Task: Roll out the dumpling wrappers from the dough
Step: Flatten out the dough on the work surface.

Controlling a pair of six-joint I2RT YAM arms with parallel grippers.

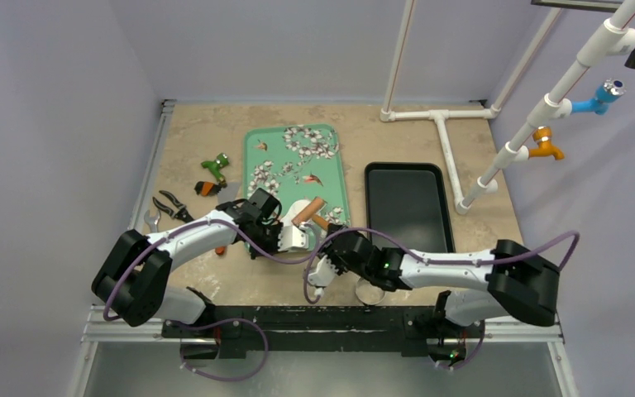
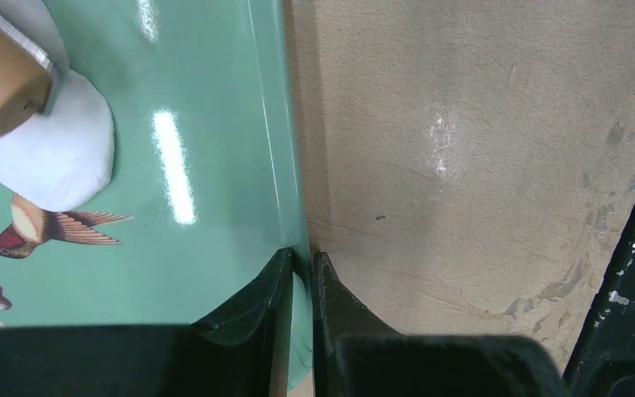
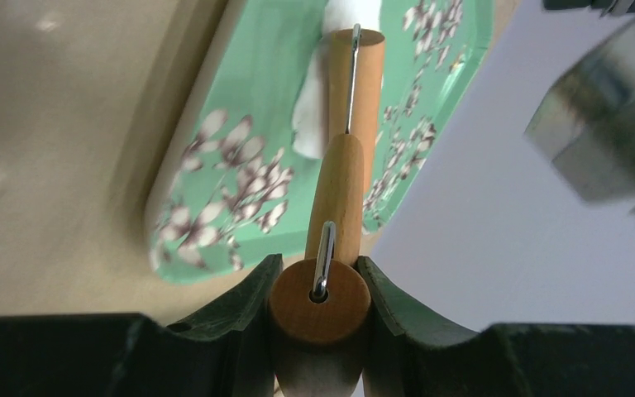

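Right gripper (image 3: 318,266), bottom centre of its wrist view, is clamped round the fat butt end of a wooden pastry roller (image 3: 341,190), one finger on each side of the handle. Just past that, the barrel sits on the dough (image 2: 58,157), upper left in the left wrist view. It's a smooth matte white lump, squashed fairly flat with a rounded edge, lying on the green floral tray (image 2: 274,124) beside a hummingbird print (image 2: 33,231). Left gripper (image 2: 302,258) is pinched almost together on that tray's rim, one finger inside, one outside. Further back, right of centre in the top view, there's a black tray (image 1: 405,207)
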